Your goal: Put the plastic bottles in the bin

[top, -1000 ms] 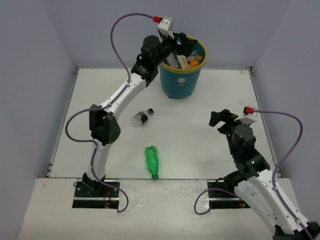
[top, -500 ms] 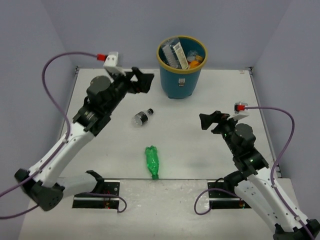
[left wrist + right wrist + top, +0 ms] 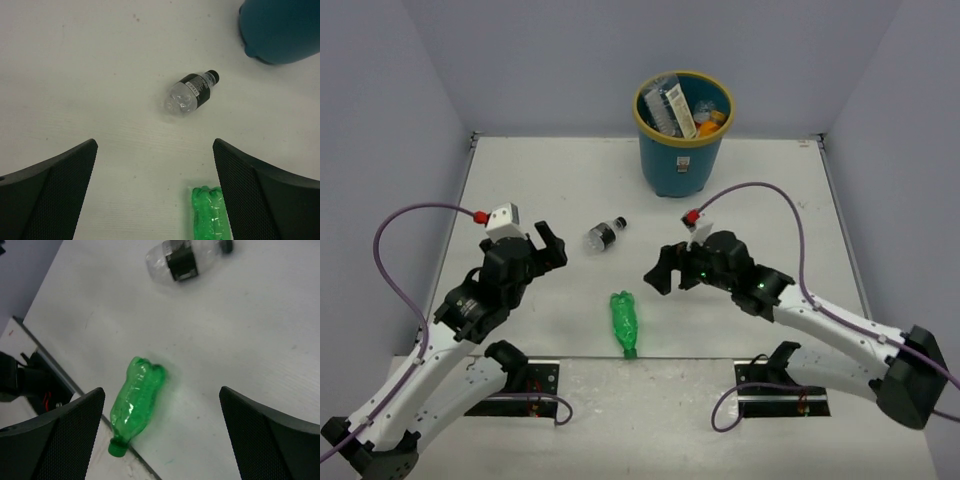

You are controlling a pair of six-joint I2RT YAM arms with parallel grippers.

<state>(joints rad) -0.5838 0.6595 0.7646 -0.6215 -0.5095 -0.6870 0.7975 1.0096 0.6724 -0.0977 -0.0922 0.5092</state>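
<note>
Green bottle [image 3: 623, 322] down on its side at the near edge of the table [image 3: 770, 200], crumpled, cap pointing at the edge. Nothing touching it.

Right gripper [image 3: 660, 275] just right of the green bottle, apart from it. Jaws spread wide, nothing held. In the right wrist view the green bottle sits between the two fingers, left of centre.

Left gripper [image 3: 545, 245] on the left half of the table, aimed toward the middle. Jaws also wide, nothing held.

Clear bottle with black label [image 3: 604, 235] on its side mid-table, black cap toward the far right, between the left gripper and the bin. In the left wrist view it lies ahead of the fingers, not touched.

Bin [image 3: 680, 165] upright at the far side, centre-right. Inside: clear bottles [image 3: 665, 105] on the left, an orange one [image 3: 710, 118] on the right. Can't count exactly from here.
</note>
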